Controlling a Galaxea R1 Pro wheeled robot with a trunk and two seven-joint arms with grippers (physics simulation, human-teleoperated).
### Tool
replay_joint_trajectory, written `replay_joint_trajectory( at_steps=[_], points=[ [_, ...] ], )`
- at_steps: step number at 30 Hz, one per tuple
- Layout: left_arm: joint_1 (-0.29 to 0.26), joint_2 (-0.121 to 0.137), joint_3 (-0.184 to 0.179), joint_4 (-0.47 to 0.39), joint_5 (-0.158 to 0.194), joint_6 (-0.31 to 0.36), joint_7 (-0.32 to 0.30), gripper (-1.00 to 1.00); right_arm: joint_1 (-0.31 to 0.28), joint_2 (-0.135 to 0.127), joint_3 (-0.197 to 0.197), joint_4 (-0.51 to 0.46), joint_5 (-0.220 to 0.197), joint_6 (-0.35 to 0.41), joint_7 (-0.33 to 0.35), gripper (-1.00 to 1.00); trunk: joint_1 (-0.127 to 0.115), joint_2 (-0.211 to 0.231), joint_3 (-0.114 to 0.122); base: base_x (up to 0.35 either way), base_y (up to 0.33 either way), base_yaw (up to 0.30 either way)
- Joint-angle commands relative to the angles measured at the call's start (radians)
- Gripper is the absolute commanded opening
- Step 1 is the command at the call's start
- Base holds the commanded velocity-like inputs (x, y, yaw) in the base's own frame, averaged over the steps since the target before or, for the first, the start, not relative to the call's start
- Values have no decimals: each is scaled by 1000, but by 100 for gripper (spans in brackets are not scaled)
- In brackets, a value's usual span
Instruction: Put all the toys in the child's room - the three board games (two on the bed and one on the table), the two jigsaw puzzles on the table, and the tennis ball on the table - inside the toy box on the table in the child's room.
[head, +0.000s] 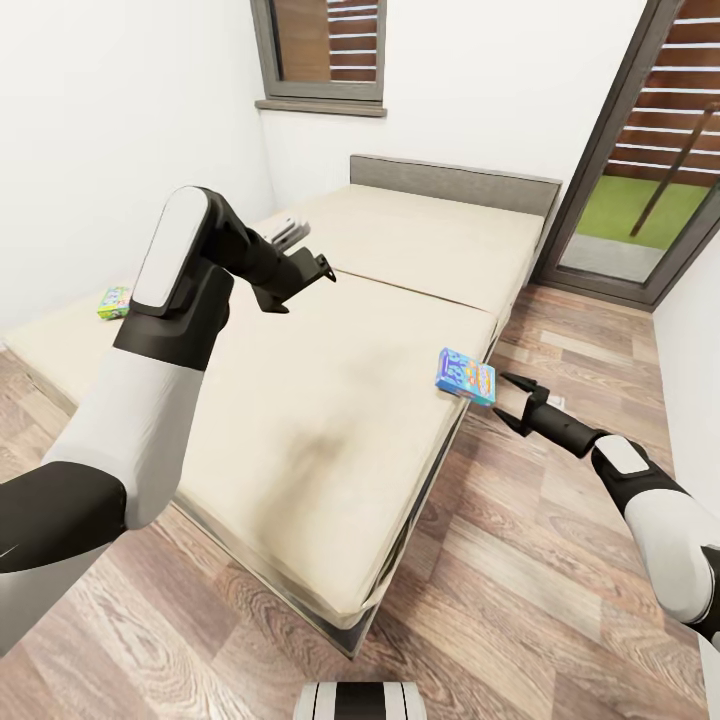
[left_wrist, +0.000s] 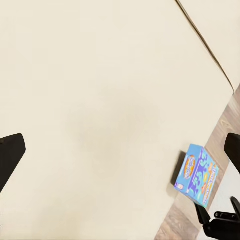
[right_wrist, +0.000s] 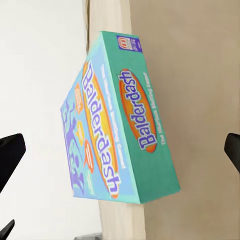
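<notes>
Low over the floor, the right tool (head: 512, 402) is reaching toward the Balderdash board game (head: 466, 376) at the bed's (head: 330, 440) edge, prongs spread, not touching it. Above the mattress, the left tool (head: 290, 232) is hanging raised, its fingers parted wide.

A beige bed (head: 330, 400) carries a blue board game (head: 465, 375) at its edge, just beside the right gripper (head: 507, 400); a green one (head: 113, 302) lies far off.
</notes>
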Motion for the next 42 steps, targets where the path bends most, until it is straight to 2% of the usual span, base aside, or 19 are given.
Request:
replay_joint_trajectory(
  at_steps=[1,16,28,42],
  points=[
    [-1,0,0,0,6,8,9,100,-1,0,-5,1,4,5,5,100,0,0,-1,0,0,0],
    [-1,0,0,3,7,8,8,100,0,2,-6,8,5,4,9,100,0,0,-1,0,0,0],
    [-1,0,0,4,7,8,7,100,1,3,-7,11,4,3,-51,100,0,0,-1,0,0,0],
    [-2,0,0,4,7,8,7,100,1,4,-7,11,4,3,-65,100,0,0,-1,0,0,68]
  ],
)
